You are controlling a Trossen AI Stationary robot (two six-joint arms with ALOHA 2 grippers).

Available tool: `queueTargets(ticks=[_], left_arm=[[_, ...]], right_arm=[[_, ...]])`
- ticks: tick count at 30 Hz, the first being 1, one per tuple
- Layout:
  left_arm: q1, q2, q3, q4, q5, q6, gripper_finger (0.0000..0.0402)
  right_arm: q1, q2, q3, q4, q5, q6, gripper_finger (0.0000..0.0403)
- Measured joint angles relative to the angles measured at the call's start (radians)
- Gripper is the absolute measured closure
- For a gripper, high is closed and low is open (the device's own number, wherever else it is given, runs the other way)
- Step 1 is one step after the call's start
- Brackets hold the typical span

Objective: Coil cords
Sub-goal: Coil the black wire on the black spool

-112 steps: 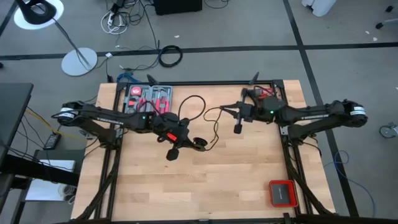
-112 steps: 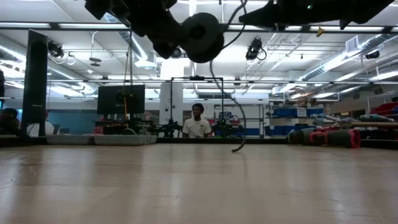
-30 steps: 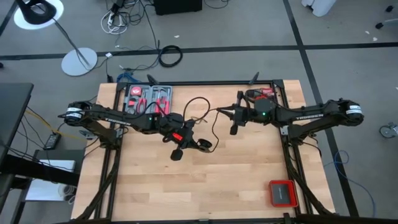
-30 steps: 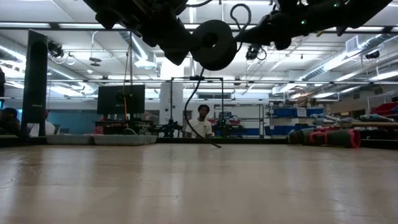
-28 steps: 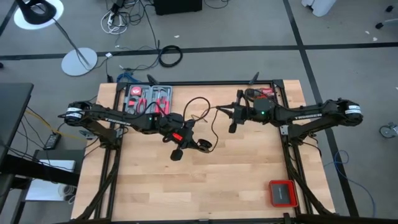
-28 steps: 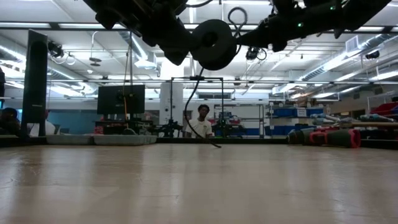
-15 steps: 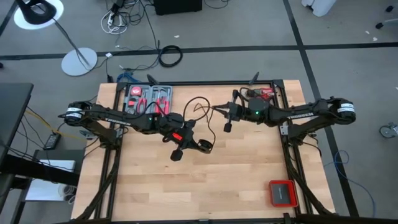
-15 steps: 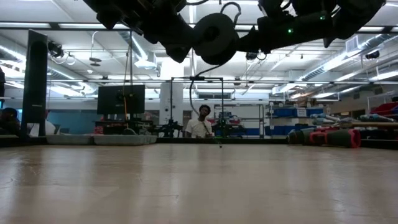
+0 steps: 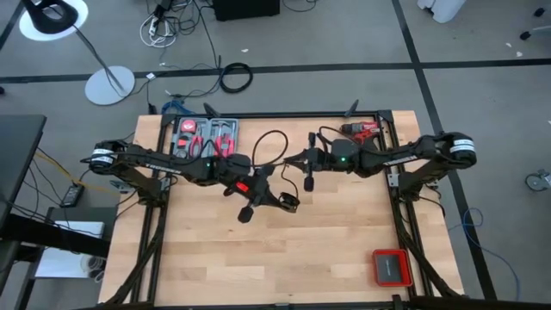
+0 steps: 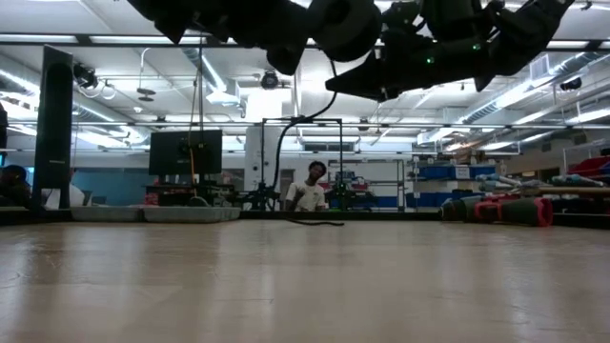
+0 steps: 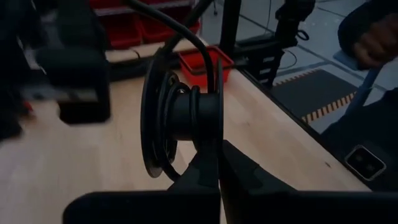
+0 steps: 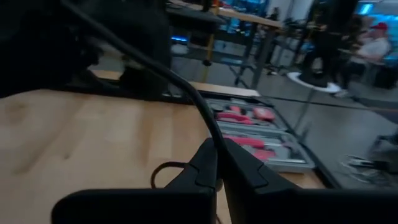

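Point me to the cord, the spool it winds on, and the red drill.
cord (image 9: 269,138): high view, top of its loop.
spool (image 11: 186,115): left wrist view, its hub.
red drill (image 9: 362,129): high view, its body.

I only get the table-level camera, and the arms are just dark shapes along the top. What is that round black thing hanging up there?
Observer: It is a black spool. The left wrist view shows the left gripper shut on its hub.
Operator: And what is the other arm doing?
Observer: Its wrist camera shows the right gripper pinched on the thin black cord.
Operator: Is there anything on the table that I am missing?
Observer: From above, a red box lies near the table corner on the right arm's side, apart from both arms.
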Motion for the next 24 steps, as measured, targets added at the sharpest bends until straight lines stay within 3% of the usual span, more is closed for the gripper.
queueTargets(ticks=[9, 24], left_arm=[[0.0, 0.0, 0.0, 0.063, -0.008, 0.005, 0.0401], [0.0, 0.0, 0.0, 0.23, -0.026, 0.072, 0.0401]], right_arm=[[0.019, 0.08, 0.044, -0.044, -0.088, 0.001, 0.0393], [0.069, 0.108, 0.045, -0.237, -0.119, 0.018, 0.0393]])
